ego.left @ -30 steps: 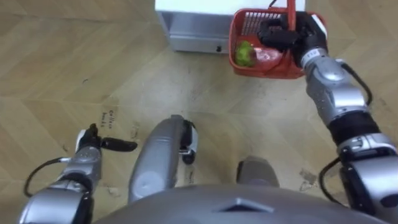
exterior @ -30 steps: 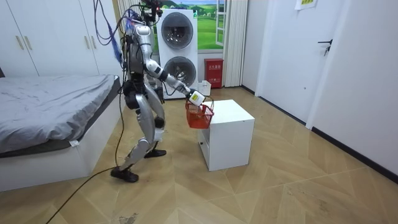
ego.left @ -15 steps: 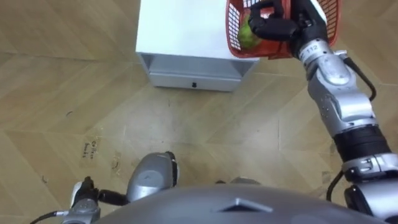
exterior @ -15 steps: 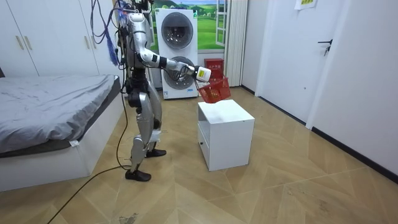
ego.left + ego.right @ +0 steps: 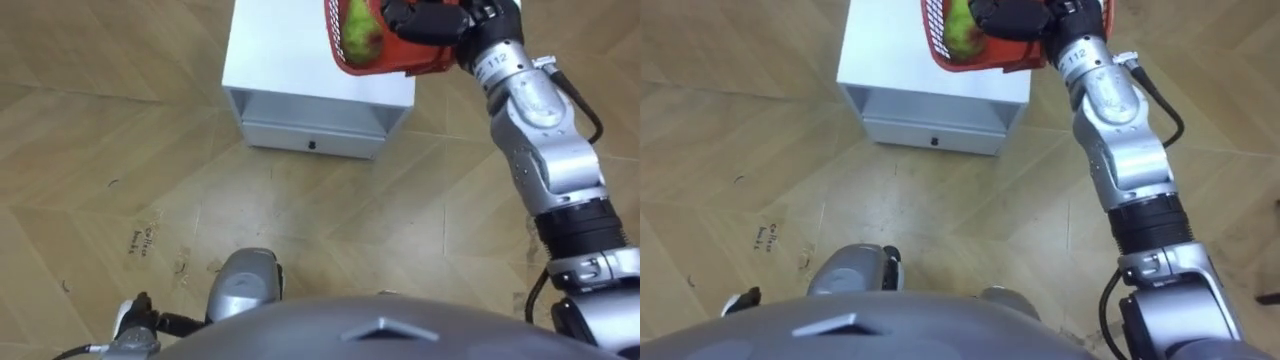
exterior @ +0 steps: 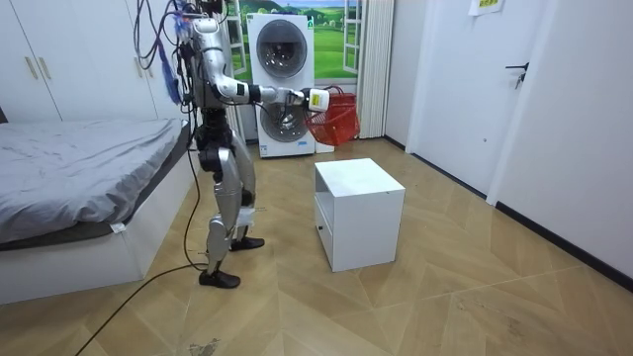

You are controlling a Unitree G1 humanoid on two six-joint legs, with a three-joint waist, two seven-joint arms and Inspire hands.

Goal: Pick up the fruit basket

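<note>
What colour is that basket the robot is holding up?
The basket is red, clearest in the left eye view.

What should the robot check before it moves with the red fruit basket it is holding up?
1. Right hand curled round the basket: ok.
2. Basket lifted clear above the white cabinet: ok.
3. Green fruit inside the basket: ok.
4. Basket level: not ok, it looks tipped.
5. Other fruit in the basket: cannot tell, the hand hides it.
6. Left hand low, away from the basket: ok.
</note>
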